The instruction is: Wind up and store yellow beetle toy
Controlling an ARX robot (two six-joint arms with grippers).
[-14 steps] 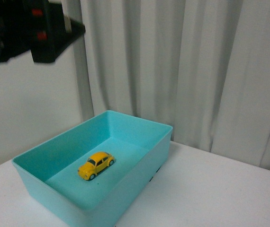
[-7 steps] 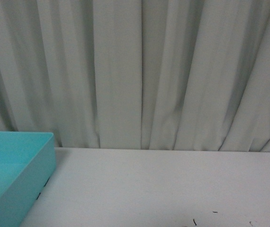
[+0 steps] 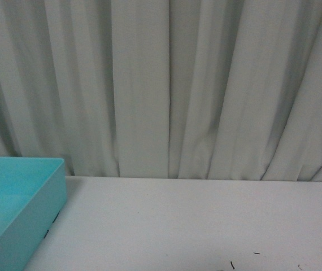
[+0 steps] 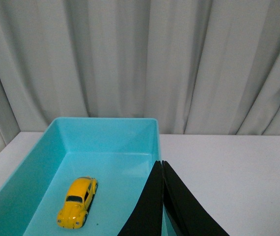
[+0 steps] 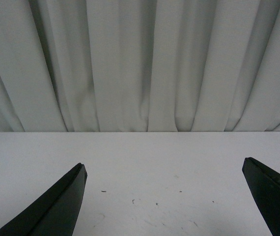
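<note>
The yellow beetle toy (image 4: 77, 201) rests on its wheels on the floor of a turquoise bin (image 4: 105, 123), seen in the left wrist view. My left gripper (image 4: 161, 163) hangs above the bin's near right wall, its black fingers pressed together with nothing between them, well to the right of the toy. In the front view only a corner of the bin (image 3: 48, 180) shows at the lower left, with a sliver of yellow at the frame edge. My right gripper (image 5: 164, 167) is open over bare white table, its fingers (image 5: 66, 196) wide apart.
A white table (image 3: 195, 220) runs from the bin to the right, with small dark specks near its front. Grey pleated curtains (image 3: 166, 84) close off the back in all views.
The front view has swung right: earlier it held the whole bin and toy, now only the bin's corner. It has held still for the last half second.
</note>
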